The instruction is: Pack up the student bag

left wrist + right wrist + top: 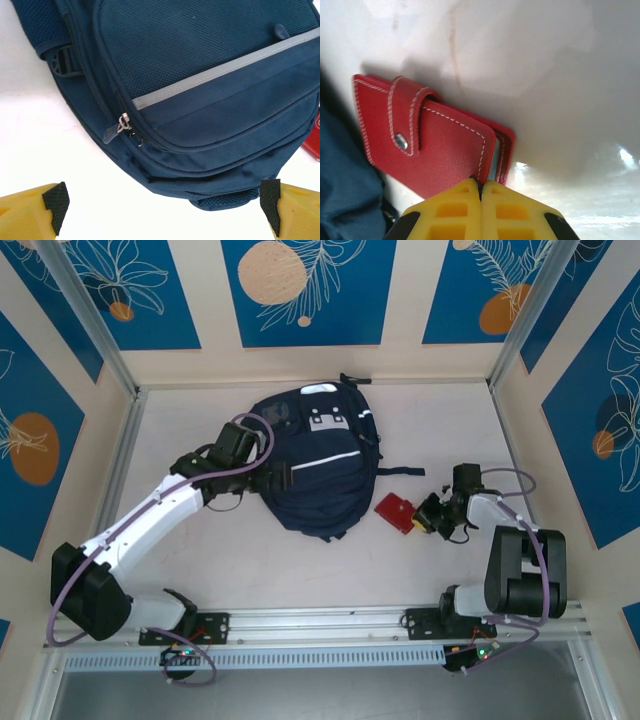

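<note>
The student bag (pixel 320 465), dark navy with a grey reflective stripe, lies flat in the middle of the table. My left gripper (pixel 283 478) stands open at its left edge. In the left wrist view the bag (pixel 200 75) lies ahead of the wide-apart left gripper (pixel 165 200), its zip pull (pixel 120 125) hanging at the side seam. A red wallet (pixel 395 511) with white stitching lies just right of the bag. My right gripper (pixel 425 515) is at the wallet's right end. In the right wrist view the right gripper (pixel 481 182) is shut on the wallet's (pixel 440 145) cover edge.
A black strap (pixel 400 472) trails from the bag onto the table above the wallet. Beige and blue panel walls (pixel 300 290) enclose the table on three sides. A metal rail (pixel 320 625) runs along the near edge.
</note>
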Action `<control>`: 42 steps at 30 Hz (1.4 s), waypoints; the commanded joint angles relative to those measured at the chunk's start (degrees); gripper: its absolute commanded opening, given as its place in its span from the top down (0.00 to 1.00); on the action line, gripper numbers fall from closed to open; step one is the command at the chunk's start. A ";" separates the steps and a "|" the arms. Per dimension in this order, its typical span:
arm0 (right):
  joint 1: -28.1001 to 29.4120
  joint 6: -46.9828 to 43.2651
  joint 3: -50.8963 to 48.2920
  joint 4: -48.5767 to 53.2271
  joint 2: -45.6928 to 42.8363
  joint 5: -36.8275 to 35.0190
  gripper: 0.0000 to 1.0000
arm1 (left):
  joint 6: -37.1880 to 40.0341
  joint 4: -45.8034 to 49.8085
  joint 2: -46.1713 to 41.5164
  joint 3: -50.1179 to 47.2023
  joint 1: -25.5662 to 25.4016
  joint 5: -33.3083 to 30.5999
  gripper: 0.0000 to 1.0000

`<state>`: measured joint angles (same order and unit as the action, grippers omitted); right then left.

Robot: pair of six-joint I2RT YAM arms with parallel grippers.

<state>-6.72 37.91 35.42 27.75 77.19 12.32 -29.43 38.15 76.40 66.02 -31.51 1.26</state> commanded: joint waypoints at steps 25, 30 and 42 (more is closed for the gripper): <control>0.08 2.61 14.77 10.22 -18.19 14.43 1.00 | 38.28 9.59 28.56 27.13 -10.68 0.39 0.22; 0.11 2.69 15.37 10.64 -18.38 15.08 1.00 | 37.93 11.42 32.46 31.09 -10.69 -5.19 0.27; 0.56 4.56 17.93 10.37 -19.03 18.99 1.00 | 37.23 11.56 33.22 36.02 -10.66 -11.40 0.68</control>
<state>-6.66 41.36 51.66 37.52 58.92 27.99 6.59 49.12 110.00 100.51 -42.65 -9.04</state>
